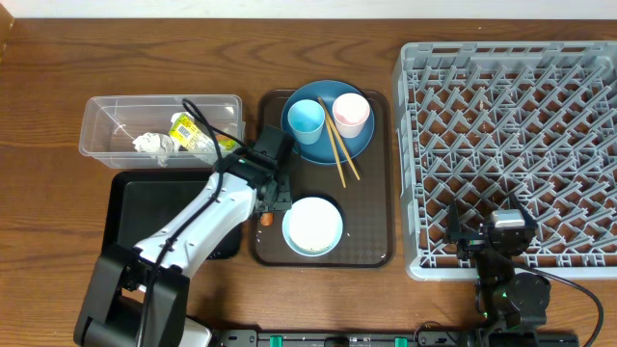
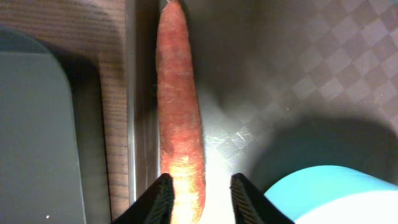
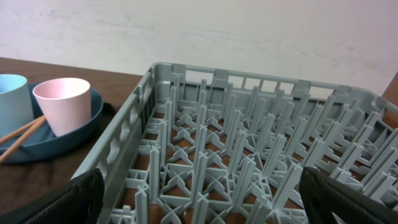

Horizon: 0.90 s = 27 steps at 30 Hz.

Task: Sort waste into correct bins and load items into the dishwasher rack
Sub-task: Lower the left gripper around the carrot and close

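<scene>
— Where's the carrot [image 2: 179,106]?
— Against the serving tray [image 2: 298,74] left rim, nine o'clock of the white-blue bowl [image 1: 312,226]. The left gripper [image 2: 200,186] straddles it, unclenched.
— Handling?
— Probably stiff, light; pinch mid-length. The right gripper [image 3: 200,186] gapes over the dishwasher rack [image 3: 249,124].

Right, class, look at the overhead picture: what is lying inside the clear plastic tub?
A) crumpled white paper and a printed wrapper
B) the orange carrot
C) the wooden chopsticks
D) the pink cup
A: the overhead view shows the crumpled white paper and the yellow-green wrapper inside the clear tub, and nothing else in it.
</scene>
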Each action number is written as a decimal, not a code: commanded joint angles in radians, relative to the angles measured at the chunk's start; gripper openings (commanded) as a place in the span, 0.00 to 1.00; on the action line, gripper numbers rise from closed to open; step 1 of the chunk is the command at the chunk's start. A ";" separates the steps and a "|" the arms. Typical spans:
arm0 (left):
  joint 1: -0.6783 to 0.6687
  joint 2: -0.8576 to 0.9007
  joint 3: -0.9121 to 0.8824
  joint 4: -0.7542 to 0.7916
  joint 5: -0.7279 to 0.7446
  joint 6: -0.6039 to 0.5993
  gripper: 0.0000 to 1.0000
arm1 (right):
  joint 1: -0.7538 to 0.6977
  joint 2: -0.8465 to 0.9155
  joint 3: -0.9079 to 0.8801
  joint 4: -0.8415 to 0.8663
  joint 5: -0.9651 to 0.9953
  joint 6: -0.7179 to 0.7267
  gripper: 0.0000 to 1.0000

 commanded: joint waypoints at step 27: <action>-0.019 -0.013 -0.119 0.111 -0.109 -0.108 0.36 | -0.006 -0.002 -0.001 -0.005 0.003 -0.010 0.99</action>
